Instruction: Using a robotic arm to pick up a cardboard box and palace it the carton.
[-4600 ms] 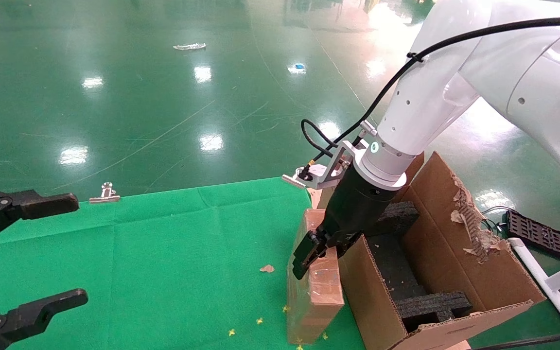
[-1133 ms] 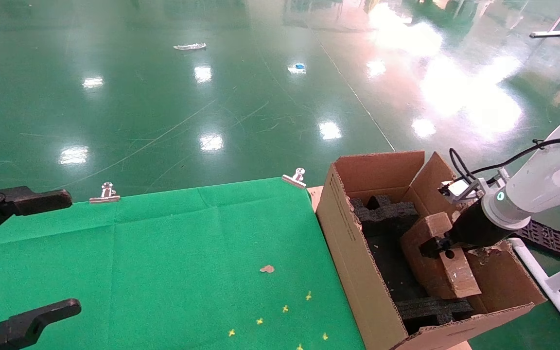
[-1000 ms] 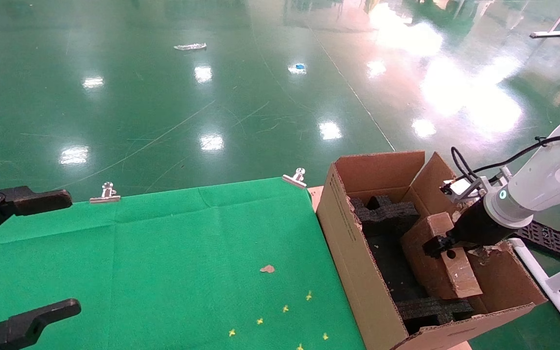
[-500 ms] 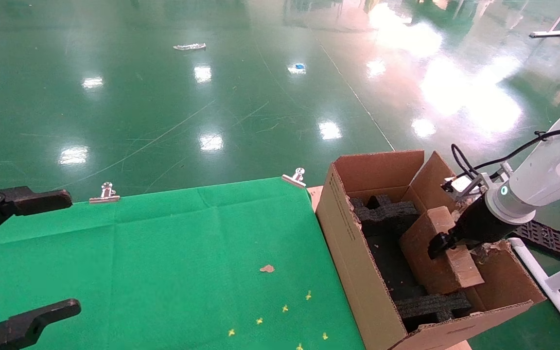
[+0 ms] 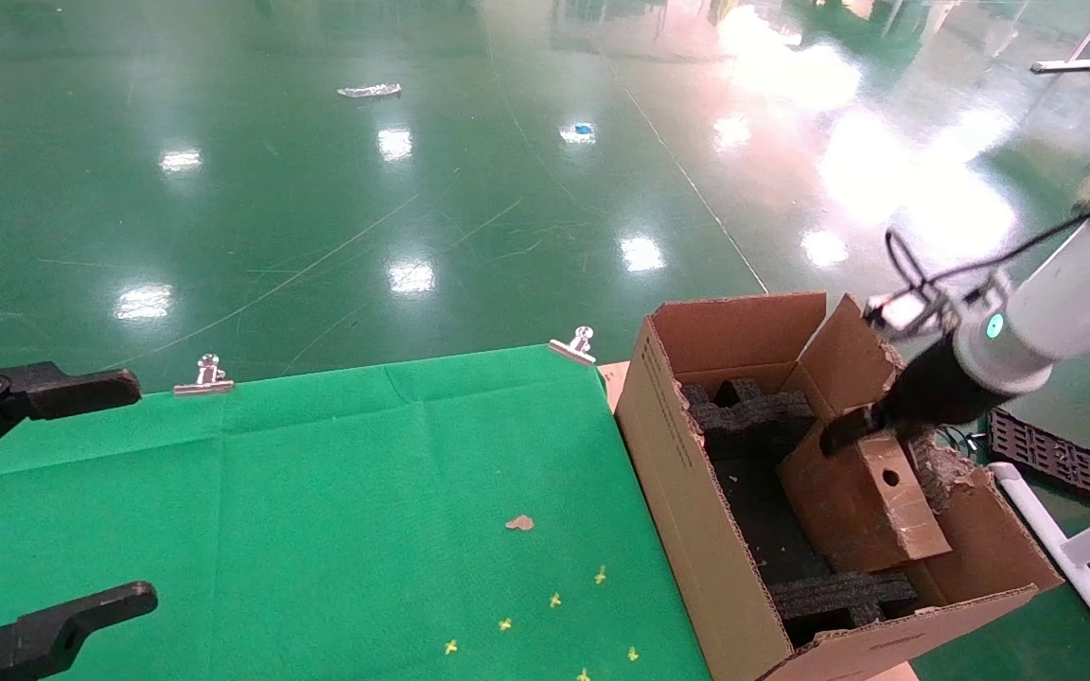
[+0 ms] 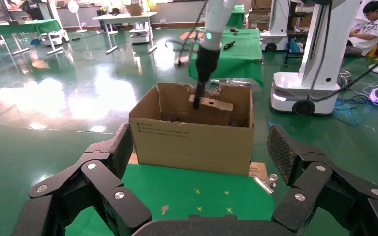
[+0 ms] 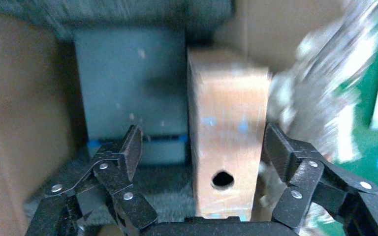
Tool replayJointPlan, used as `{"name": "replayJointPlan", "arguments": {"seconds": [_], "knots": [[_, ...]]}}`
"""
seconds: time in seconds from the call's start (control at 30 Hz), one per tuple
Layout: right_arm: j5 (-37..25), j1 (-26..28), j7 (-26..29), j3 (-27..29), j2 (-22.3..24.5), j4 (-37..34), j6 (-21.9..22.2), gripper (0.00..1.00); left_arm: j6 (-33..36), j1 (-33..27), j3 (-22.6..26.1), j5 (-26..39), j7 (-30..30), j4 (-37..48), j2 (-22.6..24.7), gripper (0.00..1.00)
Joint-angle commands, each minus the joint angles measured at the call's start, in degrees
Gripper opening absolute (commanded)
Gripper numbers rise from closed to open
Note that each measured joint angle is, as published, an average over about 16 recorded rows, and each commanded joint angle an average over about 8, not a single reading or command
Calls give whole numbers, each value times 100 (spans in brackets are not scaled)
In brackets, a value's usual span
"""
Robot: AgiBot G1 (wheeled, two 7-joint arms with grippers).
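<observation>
The right gripper (image 5: 843, 437), jaws now spread, is lifting clear of the box (image 5: 862, 497), which it was clamping half a second ago. Below it, the box is resting tilted inside the carton (image 5: 696, 501); placement appears done. The left gripper (image 5: 34, 501) is idling, spread.

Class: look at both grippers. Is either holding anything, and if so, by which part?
Nothing is held. The right gripper is open above the box in the carton; the left gripper is open and empty.
</observation>
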Motion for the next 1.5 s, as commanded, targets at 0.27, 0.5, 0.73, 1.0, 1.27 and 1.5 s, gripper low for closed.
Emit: {"name": "replayJointPlan", "arguments": {"seconds": [0.27, 0.5, 0.73, 1.0, 1.27, 1.5], "knots": [[94, 1099, -548, 73, 116, 81, -122, 100, -1, -1, 3, -2, 1, 0, -1, 100], [275, 1770, -1021, 210, 276, 206, -151, 100, -2, -1, 5, -3, 2, 0, -2, 100], [518, 1898, -1248, 566, 426, 439, -96, 100, -4, -1, 6, -6, 4, 3, -2, 100], [779, 1134, -1605, 1544, 583, 1238, -251, 100, -3, -3, 8, -7, 6, 6, -2, 100], [1065, 209, -2011, 2666, 757, 2161, -438, 100, -3, -4, 11, -8, 7, 7, -3, 100], [1321, -617, -2373, 3667, 912, 2983, -604, 100, -4, -4, 13, -10, 8, 7, -4, 100]]}}
